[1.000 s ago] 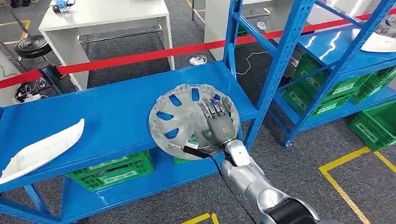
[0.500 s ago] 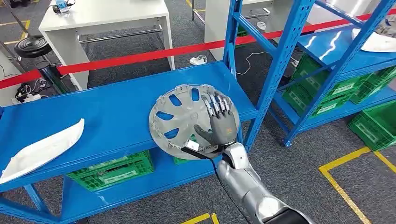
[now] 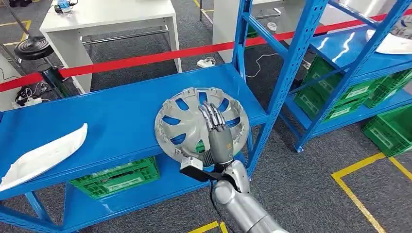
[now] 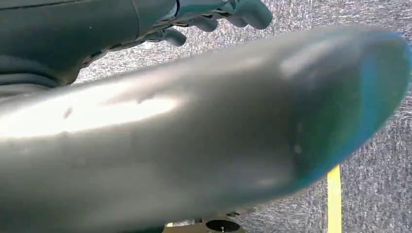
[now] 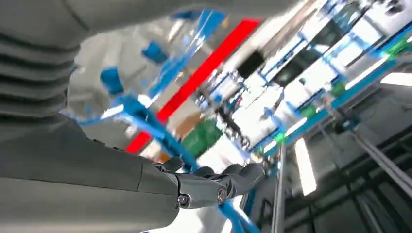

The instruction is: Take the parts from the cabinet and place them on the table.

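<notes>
On the blue shelf of the cabinet, near its right front corner, lies a grey wheel cover, its rim jutting slightly over the front edge. The head view shows the right hand over the cover's right half, fingers stretched flat and a little apart across the spokes, thumb at the near rim; whether they grip it I cannot tell. The right wrist view, blurred, adds the underside: outstretched fingers against blue framing and a red band. The left wrist view shows the left hand with fingers open, above grey carpet and a yellow floor line. A white part lies at the shelf's left end. Green crates sit below, a white table beyond red tape.
</notes>
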